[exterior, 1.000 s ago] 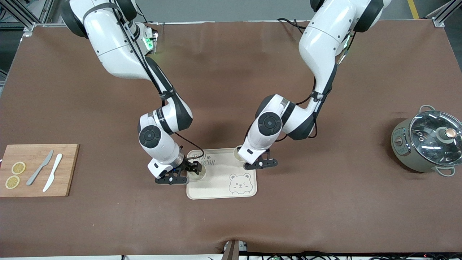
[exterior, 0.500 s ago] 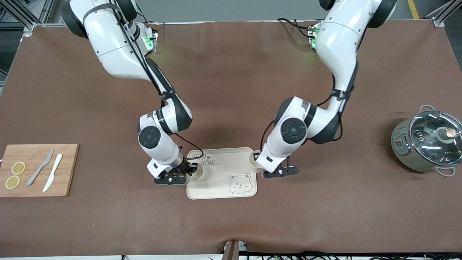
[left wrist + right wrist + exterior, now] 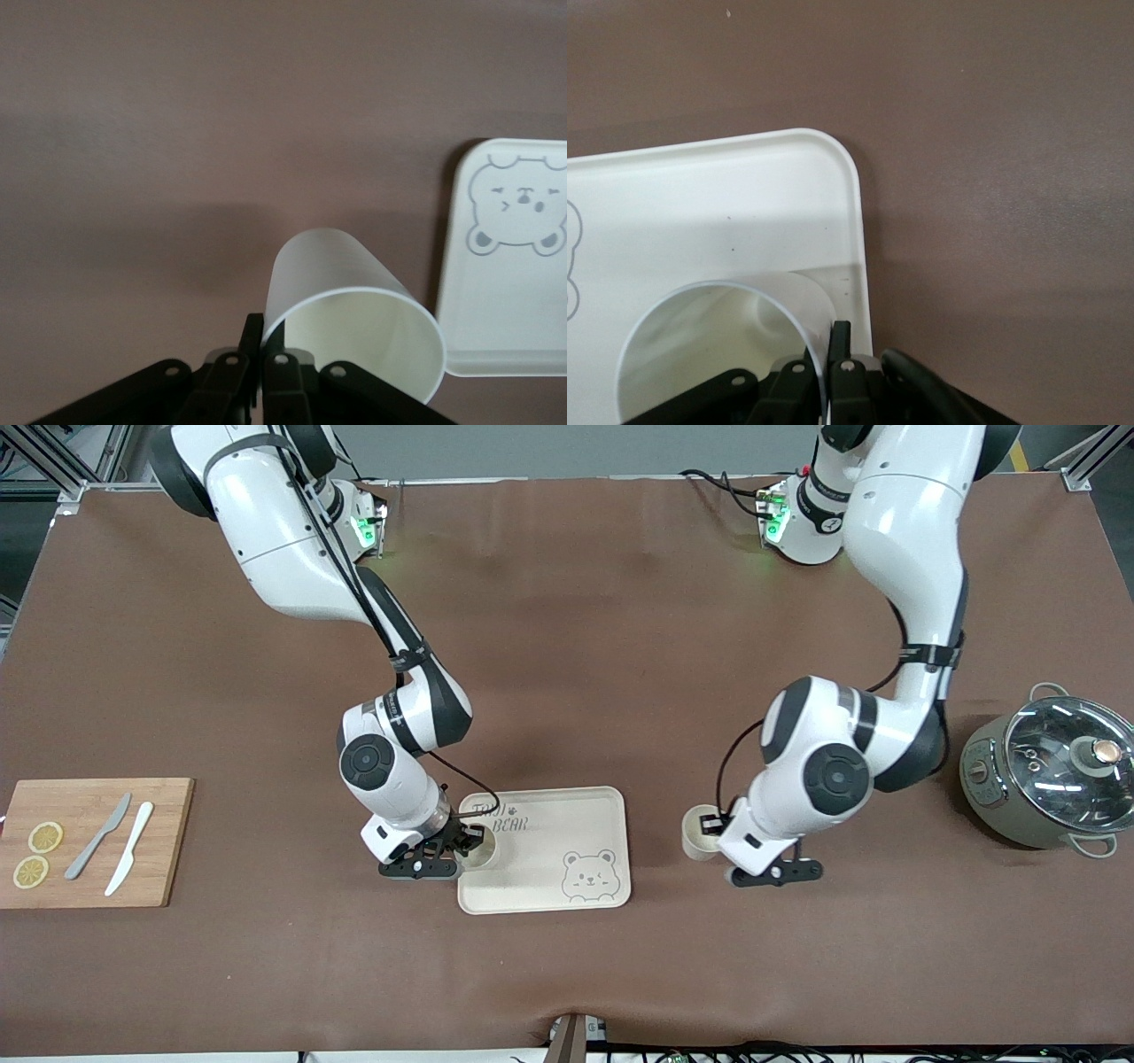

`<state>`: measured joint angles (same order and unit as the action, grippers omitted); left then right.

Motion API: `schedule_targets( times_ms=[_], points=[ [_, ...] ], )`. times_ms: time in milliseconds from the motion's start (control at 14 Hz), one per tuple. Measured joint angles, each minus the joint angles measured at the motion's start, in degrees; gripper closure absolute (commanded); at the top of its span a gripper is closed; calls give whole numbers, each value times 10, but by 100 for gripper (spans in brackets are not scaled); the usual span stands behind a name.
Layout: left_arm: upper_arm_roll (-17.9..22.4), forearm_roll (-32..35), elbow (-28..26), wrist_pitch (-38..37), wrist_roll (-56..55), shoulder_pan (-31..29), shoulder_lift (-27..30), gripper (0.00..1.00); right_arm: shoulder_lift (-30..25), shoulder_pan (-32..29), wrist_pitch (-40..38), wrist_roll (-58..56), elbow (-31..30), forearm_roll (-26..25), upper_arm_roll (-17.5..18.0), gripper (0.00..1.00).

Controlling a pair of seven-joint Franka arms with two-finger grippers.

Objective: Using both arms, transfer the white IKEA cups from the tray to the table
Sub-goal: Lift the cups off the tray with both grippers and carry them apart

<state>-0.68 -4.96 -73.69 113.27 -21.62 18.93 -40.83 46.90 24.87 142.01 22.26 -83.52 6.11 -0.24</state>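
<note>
Cups: your left gripper point(image 3: 719, 838) fingers pinch one cup point(image 3: 699, 832) over table point(image 3: 567, 646) beside tray point(image 3: 611, 815); right gripper point(image 3: 467, 840) fingers clamp 2nd cup point(image 3: 483, 850) w/ it on tray.

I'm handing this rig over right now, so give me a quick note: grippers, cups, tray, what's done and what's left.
Left gripper: shut on a cup's rim, off the tray, over the table toward the left arm's end.
Right gripper: shut on the second cup, at the tray's edge.
Done: both gripped, one clear of the tray.
Left: release the first on the table; carry the second off and release.
</note>
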Motion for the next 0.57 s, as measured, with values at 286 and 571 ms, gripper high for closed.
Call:
schedule_targets(
  times_ms=[286,571],
  points=[
    [2,0,0,-9,94,-52,5,100,0,0,-11,8,18,0,-1,100],
    [2,9,-2,-11,177,-117,5,100,-10,-6,-122,10,71,0,-5,100]
  ],
)
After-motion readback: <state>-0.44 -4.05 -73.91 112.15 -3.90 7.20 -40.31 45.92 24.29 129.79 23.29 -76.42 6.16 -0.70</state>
